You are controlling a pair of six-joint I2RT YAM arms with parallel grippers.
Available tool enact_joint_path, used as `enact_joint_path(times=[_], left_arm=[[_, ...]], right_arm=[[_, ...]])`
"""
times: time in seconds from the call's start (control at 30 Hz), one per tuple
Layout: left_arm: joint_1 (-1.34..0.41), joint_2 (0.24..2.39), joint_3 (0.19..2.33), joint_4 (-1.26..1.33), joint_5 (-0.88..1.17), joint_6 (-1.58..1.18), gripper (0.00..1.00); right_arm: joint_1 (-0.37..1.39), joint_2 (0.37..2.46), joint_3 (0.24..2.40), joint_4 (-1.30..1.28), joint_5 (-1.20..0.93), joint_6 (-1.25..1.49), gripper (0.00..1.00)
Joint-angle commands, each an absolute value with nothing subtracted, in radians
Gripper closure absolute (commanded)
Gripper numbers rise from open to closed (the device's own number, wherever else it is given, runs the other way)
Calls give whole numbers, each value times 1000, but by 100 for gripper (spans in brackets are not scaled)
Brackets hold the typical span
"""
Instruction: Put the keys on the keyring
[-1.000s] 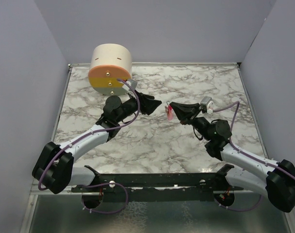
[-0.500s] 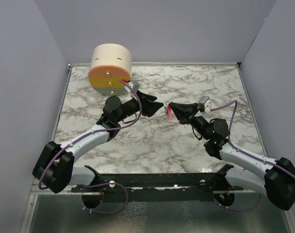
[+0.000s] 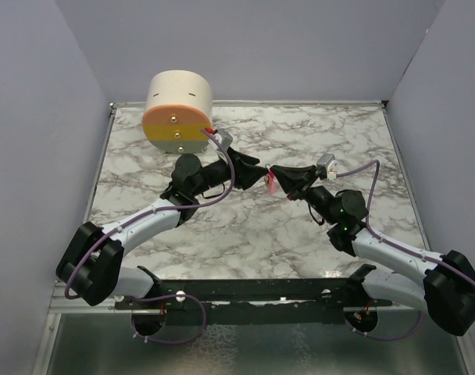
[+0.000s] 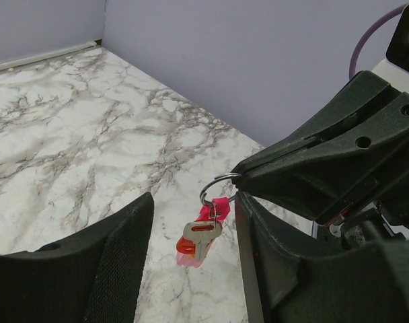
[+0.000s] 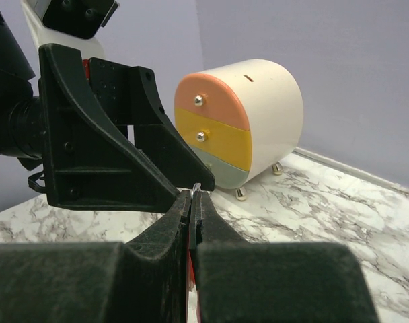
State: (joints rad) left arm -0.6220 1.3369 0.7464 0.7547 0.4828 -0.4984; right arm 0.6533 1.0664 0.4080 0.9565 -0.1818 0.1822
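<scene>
Pinching the thin wire of the keyring [image 4: 216,185] between fingers pressed tight together, the right gripper [image 5: 192,195] holds it up off the counter [image 4: 70,134], so the keys [image 4: 199,237] dangle freely beneath. The left gripper [image 3: 255,167] has its fingers spread either side of that dangling piece, probably to grasp it. Whether it is already threaded cannot be told. No readable writing shows.

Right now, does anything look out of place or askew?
Nothing stands out. The right gripper pinches the keyring above the table, the key dangling from it beside the open left gripper. The drawer unit stands upright.
</scene>
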Motion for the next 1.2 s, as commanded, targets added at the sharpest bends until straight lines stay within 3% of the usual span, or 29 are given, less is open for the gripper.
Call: enact_joint_path(times=[0.0, 1.17], left_arm=[[-633, 1347, 785, 786, 486, -480, 48], [-671, 1384, 807, 800, 440, -459, 69]], right_arm=[[656, 1065, 440, 966, -210, 192, 99], [657, 1065, 437, 973, -227, 209, 99]])
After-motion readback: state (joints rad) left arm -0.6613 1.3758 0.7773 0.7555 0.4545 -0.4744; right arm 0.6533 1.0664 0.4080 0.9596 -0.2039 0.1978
